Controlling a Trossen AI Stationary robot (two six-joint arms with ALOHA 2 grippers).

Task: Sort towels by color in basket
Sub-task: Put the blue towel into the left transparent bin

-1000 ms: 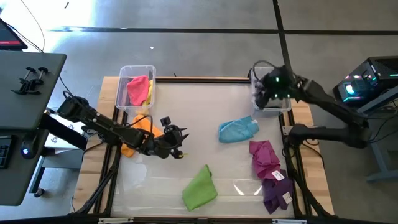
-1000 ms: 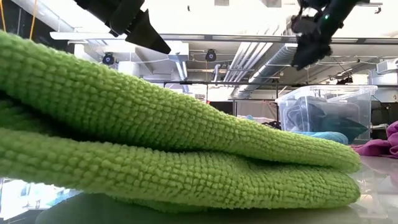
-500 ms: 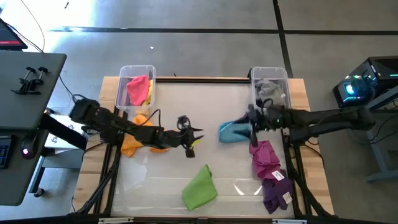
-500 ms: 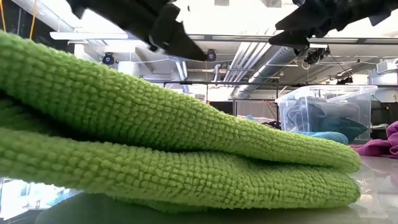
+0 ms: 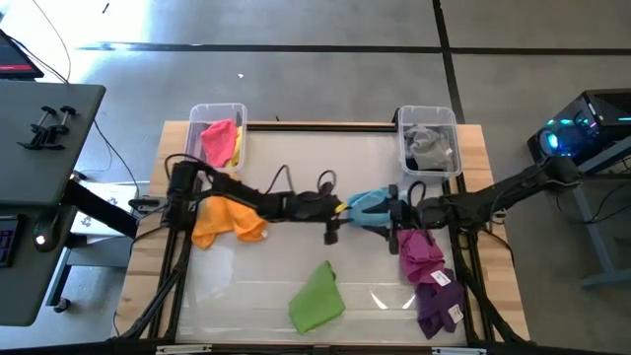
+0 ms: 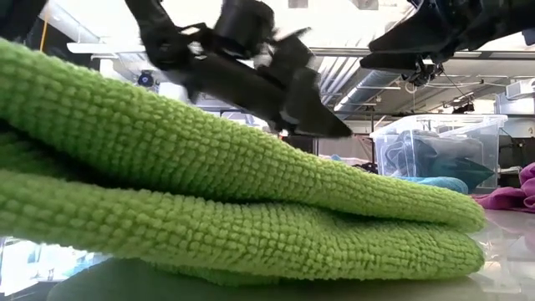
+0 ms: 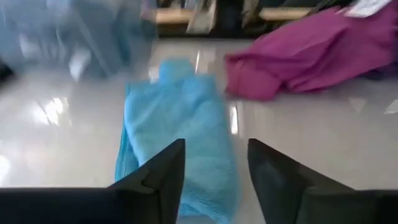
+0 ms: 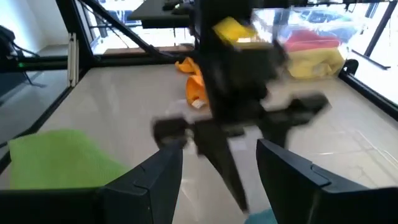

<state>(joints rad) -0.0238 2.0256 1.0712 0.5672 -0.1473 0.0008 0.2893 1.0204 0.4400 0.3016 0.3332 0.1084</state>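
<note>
Light blue towel [image 5: 370,206] lying crumpled mid-counter, toward right side: soft, light, limp, probably sagging once lifted; I'm judging raised fold at its middle best place to pinch.

Left gripper [image 5: 331,223] hovering just beside its left edge, fingers [image 7: 163,171] apart, framing towel.

Right gripper [image 5: 394,211] crowding in at its right end, fingers [image 8: 163,171] apart, nothing held; collision risk between arms.

Magenta towel [image 5: 418,249] lying just beside on near side. Grey towel sitting in far right bin [image 5: 428,119].

Lime green towel [image 5: 317,297] lying well apart, near edge.
</note>
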